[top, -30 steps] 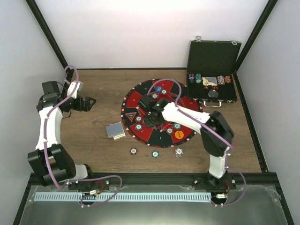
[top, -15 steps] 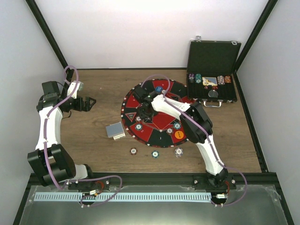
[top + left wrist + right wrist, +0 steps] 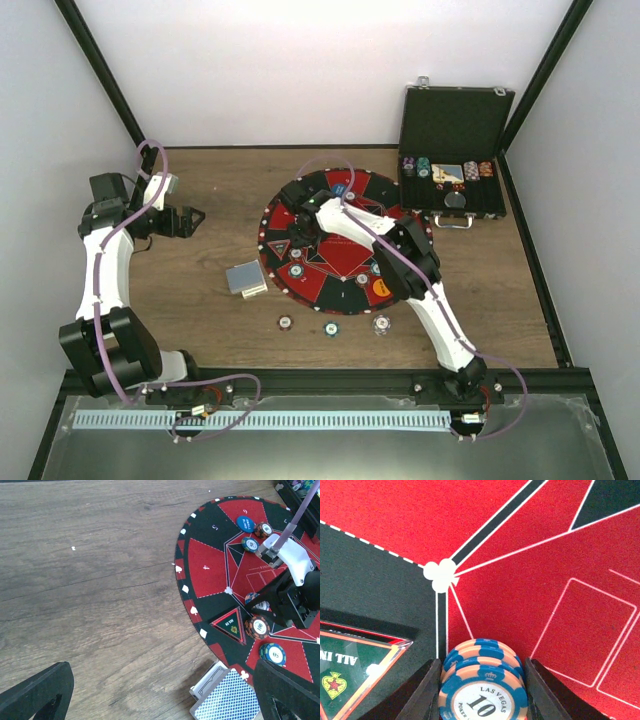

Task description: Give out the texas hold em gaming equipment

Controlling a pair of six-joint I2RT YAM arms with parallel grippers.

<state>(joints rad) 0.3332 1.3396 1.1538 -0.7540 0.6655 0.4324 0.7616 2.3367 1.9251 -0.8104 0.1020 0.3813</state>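
Note:
My right gripper (image 3: 303, 232) is over the left part of the round mat (image 3: 345, 262). In the right wrist view its fingers (image 3: 422, 695) press both sides of a small stack of blue-and-orange "10" poker chips (image 3: 482, 692). The green triangular marker (image 3: 350, 675) lies just left of them on the mat (image 3: 277, 247). The grey-blue card deck (image 3: 245, 278) lies on the wood by the mat's left edge, also in the left wrist view (image 3: 227, 700). My left gripper (image 3: 190, 218) is open and empty, far left of the mat.
Several chips, a blue button (image 3: 245, 523) and an orange button (image 3: 381, 287) lie on the mat. Three chips (image 3: 331, 328) lie on the wood in front of it. The open black case (image 3: 452, 150) with chip rows stands at the back right.
My right gripper has moved left and slightly back across the mat, toward the triangular marker, and its arm has stretched further out. The left arm has not moved.

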